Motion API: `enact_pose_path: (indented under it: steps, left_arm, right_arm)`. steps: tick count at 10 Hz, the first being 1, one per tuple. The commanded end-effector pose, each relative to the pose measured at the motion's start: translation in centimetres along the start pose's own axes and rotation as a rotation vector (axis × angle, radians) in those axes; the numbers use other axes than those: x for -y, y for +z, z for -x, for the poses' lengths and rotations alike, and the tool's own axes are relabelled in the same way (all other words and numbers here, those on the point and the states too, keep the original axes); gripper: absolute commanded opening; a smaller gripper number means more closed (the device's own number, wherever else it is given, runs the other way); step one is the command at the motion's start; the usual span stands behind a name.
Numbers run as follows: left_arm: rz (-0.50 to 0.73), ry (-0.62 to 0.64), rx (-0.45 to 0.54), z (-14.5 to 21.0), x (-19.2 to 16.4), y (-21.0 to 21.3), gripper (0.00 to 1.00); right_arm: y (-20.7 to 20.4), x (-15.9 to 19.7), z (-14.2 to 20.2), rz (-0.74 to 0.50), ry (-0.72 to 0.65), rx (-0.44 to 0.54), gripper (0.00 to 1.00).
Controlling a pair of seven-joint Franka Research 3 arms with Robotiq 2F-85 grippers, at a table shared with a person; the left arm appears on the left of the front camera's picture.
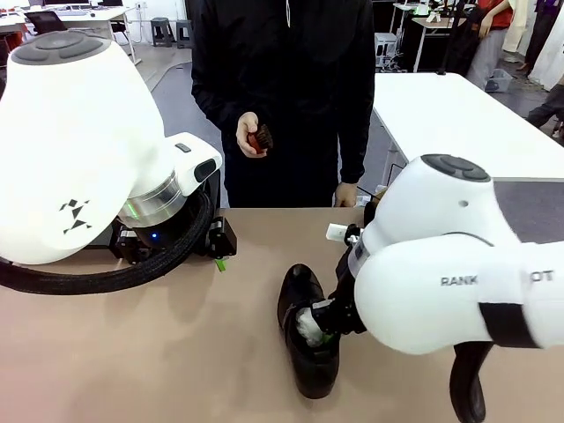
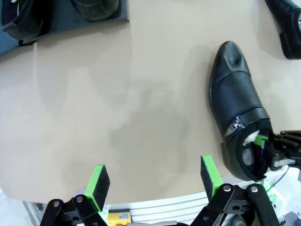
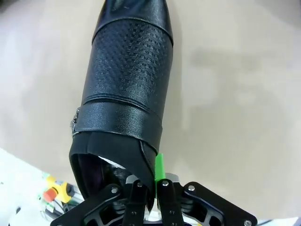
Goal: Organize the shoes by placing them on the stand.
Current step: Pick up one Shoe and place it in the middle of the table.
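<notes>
A glossy black shoe (image 1: pixel 304 339) with a textured upper and a strap lies mid-table, toe pointing toward the person. My right gripper (image 3: pixel 153 190) is shut on the side wall of its opening, one green pad (image 3: pixel 159 167) outside the leather; white stuffing shows inside. The same shoe (image 2: pixel 237 99) and right gripper (image 2: pixel 277 146) appear in the left wrist view. My left gripper (image 2: pixel 153 181) hangs open over bare table, left of that shoe, and is also seen under the left arm (image 1: pixel 220 261). The stand (image 2: pixel 66 26) holds two shoes (image 2: pixel 19 23) (image 2: pixel 96 7).
A person stands at the far side holding a small brown brush (image 1: pixel 261 139) in one hand. Another black shoe (image 1: pixel 467 388) appears at the top right of the left wrist view (image 2: pixel 287 23). Bare tan tabletop (image 1: pixel 132 352) spreads to the left.
</notes>
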State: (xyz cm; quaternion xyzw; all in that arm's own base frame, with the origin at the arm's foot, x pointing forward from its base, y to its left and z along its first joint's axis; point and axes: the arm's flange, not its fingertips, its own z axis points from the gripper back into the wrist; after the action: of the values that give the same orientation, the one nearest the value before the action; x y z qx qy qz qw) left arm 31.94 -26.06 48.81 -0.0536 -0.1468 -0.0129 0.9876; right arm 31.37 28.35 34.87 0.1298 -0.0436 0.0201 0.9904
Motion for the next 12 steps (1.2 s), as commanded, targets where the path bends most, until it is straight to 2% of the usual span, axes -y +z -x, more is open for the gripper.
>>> enact_pose_path:
  steps: [1, 6, 7, 11, 12]
  left_arm:
    - [0.012, 0.001, 0.004, -0.1, -0.1, 0.1, 1.0]
    - [0.012, 0.001, 0.004, -0.1, -0.1, 0.1, 1.0]
    - [0.012, 0.001, 0.004, -0.1, -0.1, 0.1, 1.0]
    - [0.012, 0.001, 0.004, -0.1, -0.1, 0.1, 1.0]
    - [0.012, 0.001, 0.004, -0.1, -0.1, 0.1, 1.0]
  right_arm:
    - [-2.7, -0.9, -0.9, -0.027, 0.008, -0.01, 0.03]
    - [-2.2, 0.2, -1.4, -0.02, -0.007, -0.022, 0.92]
    - [-1.1, 0.7, -1.3, -0.019, 0.002, -0.033, 1.0]
    - [3.9, 2.4, 0.2, -0.039, 0.093, -0.024, 1.0]
    - [1.1, 0.9, -1.1, -0.007, 0.032, -0.035, 1.0]
